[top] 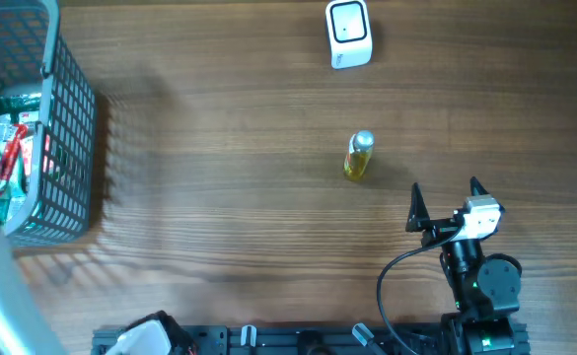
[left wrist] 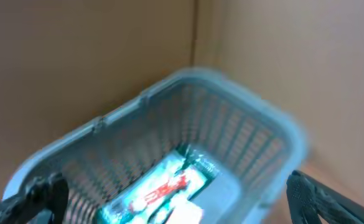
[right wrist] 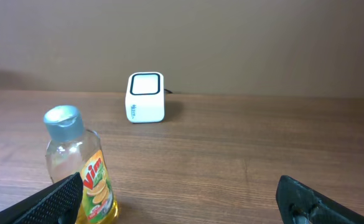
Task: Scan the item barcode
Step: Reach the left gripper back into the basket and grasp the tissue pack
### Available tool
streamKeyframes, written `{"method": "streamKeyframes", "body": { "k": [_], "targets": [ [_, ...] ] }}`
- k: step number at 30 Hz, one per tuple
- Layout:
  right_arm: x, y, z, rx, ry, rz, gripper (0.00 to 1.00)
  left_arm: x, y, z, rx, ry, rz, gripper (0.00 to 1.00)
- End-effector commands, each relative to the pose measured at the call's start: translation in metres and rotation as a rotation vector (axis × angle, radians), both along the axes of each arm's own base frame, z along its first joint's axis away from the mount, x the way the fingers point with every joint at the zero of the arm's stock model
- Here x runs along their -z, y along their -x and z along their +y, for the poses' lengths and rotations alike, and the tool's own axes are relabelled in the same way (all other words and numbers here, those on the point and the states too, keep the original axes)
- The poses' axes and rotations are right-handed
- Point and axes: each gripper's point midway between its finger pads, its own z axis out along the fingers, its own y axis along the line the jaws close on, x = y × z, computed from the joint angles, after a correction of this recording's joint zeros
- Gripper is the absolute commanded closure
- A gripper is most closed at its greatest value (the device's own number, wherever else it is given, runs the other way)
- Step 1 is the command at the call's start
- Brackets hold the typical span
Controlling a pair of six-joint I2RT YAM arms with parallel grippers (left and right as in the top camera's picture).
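Overhead, the dish-soap bottle (top: 358, 156) stands upright mid-worktop (top: 219, 197), with the scanner (top: 348, 34) well beyond it. Right tool (top: 445, 187) sits near the bottle, jaws spread wide, gripping nothing. Left tool (left wrist: 172, 182) hangs over the basket (top: 71, 128), also spread wide and empty; packets (top: 12, 148) lie inside.

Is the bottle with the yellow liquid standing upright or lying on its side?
Upright. In the right wrist view the bottle stands vertical, with its grey cap on top and the yellow liquid settled in the lower part.
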Motion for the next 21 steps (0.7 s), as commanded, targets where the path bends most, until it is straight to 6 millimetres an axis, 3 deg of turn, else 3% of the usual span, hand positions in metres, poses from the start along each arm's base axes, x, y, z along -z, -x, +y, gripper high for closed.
{"method": "streamKeyframes", "body": {
  "k": [1, 4, 6, 9, 13, 18, 21],
  "targets": [
    [-0.002, 0.0, -0.001, 0.007, 0.011, -0.01, 0.0, 0.078, -0.02, 0.041, 0.015, 0.201, 0.171, 0.0],
    [-0.002, 0.0, -0.001, 0.007, 0.011, -0.01, 0.0, 0.16, -0.031, 0.058, 0.017, 0.396, 0.372, 0.0],
    [-0.002, 0.0, -0.001, 0.007, 0.011, -0.01, 0.0, 0.211, -0.036, 0.055, 0.08, 0.494, 0.53, 0.0],
    [-0.002, 0.0, -0.001, 0.007, 0.011, -0.01, 0.0, 0.263, -0.043, 0.046, 0.163, 0.621, 0.66, 0.0],
    [-0.002, 0.0, -0.001, 0.007, 0.011, -0.01, 0.0, 0.307, -0.048, 0.045, 0.201, 0.698, 0.755, 0.0],
    [-0.002, 0.0, -0.001, 0.007, 0.011, -0.01, 0.0, 0.327, -0.054, 0.044, 0.217, 0.728, 0.756, 0.0],
    [-0.002, 0.0, -0.001, 0.007, 0.011, -0.01, 0.0, 0.355, -0.052, 0.042, 0.216, 0.74, 0.767, 0.0]
  ]
}}
